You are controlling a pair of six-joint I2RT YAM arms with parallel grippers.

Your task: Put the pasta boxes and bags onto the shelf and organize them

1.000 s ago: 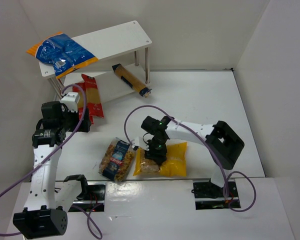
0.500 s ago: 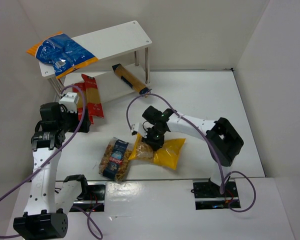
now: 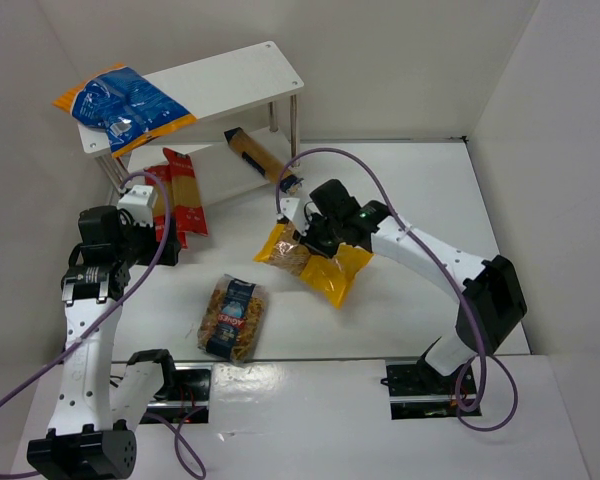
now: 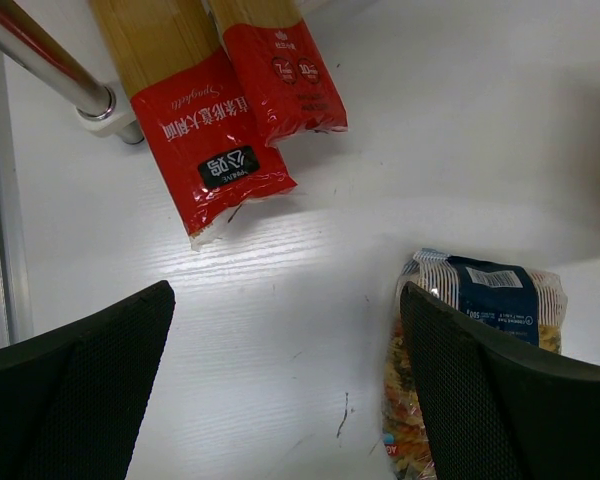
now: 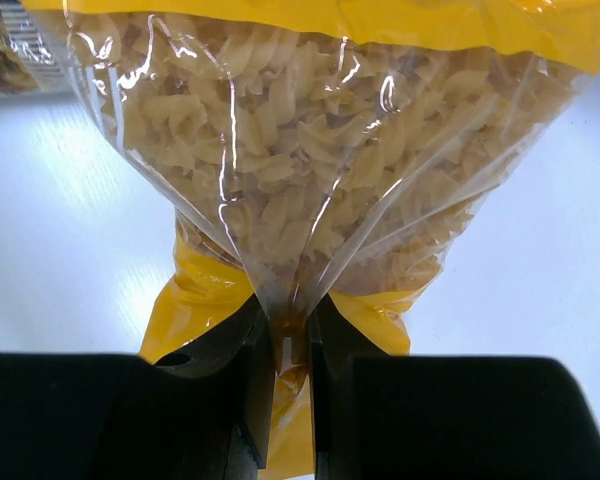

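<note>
Since a second ago the right arm has swung the yellow bag up and away from its spot beside the small clear bag. It now hangs over the middle of the table, near the tan box that pokes out of the shelf's lower tier.

On my right wrist view the right gripper is closed tight on a pleat of film, where the clear window meets the yellow print. The pasta is bunched beyond the pinch. That mid-bag grip is why the bag droops on both sides in the top view, one end toward the shelf and the other back toward me. I judge it secure enough to carry, but floppy to set down flat.

From its base the right arm runs out long, elbow far to the right, forearm angled across toward the shelf and wrist tipped down over the load.

My left gripper stands wide apart and empty, high over the table between the red spaghetti packs and the small clear bag. A blue-and-orange bag already lies on the top board, overhanging its left end.
</note>
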